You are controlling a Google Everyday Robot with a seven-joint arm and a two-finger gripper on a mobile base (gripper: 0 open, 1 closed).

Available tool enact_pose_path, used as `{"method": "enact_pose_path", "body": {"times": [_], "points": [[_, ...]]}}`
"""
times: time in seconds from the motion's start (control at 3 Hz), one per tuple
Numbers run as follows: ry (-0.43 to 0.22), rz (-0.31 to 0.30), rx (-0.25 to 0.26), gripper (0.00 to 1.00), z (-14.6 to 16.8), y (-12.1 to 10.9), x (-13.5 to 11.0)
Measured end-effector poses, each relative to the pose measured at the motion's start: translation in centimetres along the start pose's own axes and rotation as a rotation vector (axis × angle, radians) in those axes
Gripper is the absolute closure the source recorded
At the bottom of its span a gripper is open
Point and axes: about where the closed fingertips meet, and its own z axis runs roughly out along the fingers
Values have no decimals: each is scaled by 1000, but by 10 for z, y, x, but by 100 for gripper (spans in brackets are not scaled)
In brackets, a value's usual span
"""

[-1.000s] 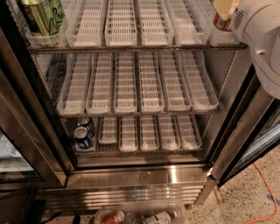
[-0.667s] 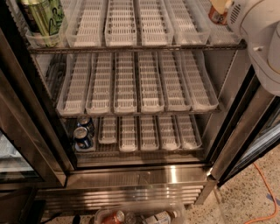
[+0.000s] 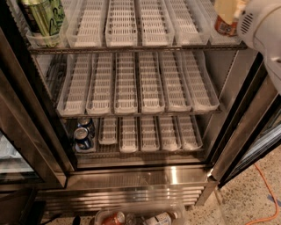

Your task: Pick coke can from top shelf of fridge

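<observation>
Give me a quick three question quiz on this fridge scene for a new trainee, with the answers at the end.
1. True or false: the green can stands at the left end of the top shelf.
2. Which shelf holds the blue cans? A top, B middle, C bottom.
3. Fill in: the gripper is at the top shelf's ____ end as seen, right by the coke can.
Key: 1 true; 2 C; 3 right.

Single camera, high, near, angled down into fridge (image 3: 140, 176); gripper (image 3: 226, 12) top right.
</observation>
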Motion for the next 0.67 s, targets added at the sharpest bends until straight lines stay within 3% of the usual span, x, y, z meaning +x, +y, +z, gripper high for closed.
{"method": "enact_pose_path", "body": {"times": [0.33, 0.67], "points": [[119, 0, -46, 100, -48, 1, 31], [238, 66, -117, 100, -96, 4, 71]]}}
